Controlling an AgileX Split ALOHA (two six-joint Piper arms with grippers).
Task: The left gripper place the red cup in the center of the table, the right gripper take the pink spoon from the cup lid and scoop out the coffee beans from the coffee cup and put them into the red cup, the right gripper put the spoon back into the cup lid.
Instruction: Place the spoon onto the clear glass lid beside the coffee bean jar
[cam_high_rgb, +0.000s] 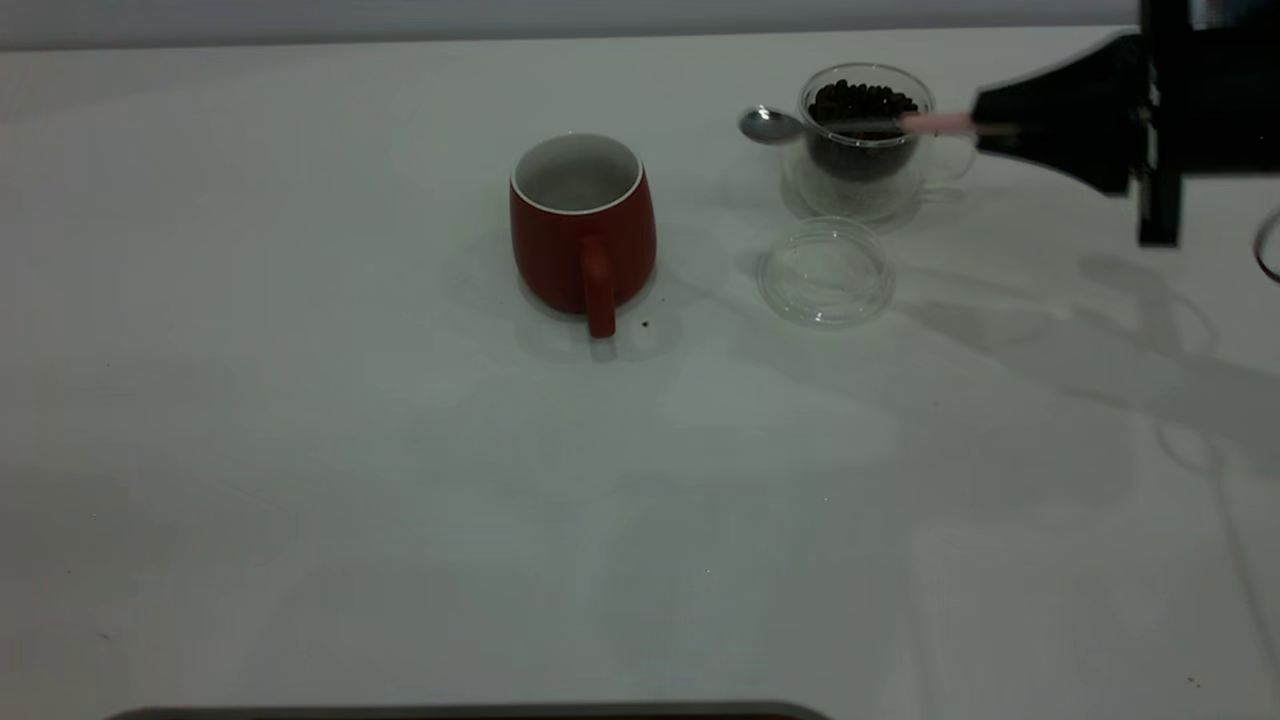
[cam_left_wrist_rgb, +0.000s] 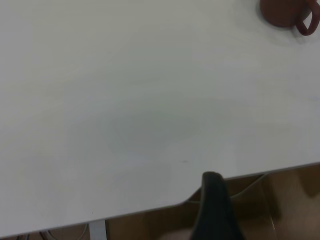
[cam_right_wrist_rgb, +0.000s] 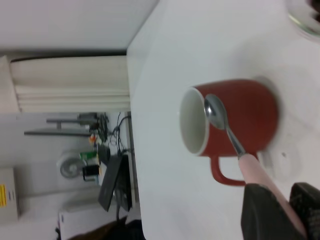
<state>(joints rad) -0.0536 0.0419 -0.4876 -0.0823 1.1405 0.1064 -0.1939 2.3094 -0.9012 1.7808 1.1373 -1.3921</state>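
Right gripper (cam_high_rgb: 985, 124): enters from the right edge of the exterior view, held above the table, fingers clamped on the pink handle end of the spoon
Pink spoon (cam_high_rgb: 850, 124): held roughly level, long axis running left to right across the exterior view; handle at the gripper, metal bowl pointing left, past the far side of the coffee cup's rim; neck crosses over the cup's mouth; bowl contents cannot be told
Coffee cup (cam_high_rgb: 865, 150): upright on the table at the right rear, thin handle toward the gripper side
Coffee beans (cam_high_rgb: 860, 102): dark heap filling the coffee cup near to the rim
Cup lid (cam_high_rgb: 826, 272): lying flat on the table just in front of the coffee cup, apart from it
Red cup (cam_high_rgb: 582, 225): upright near the table's middle, well left of the coffee cup, handle toward the camera; white inside shows no beans
Table (cam_high_rgb: 400, 500): white, a small dark speck beside the red cup's handle
Left gripper (cam_left_wrist_rgb: 216, 210): out over the table's edge, far from the red cup; finger state cannot be told
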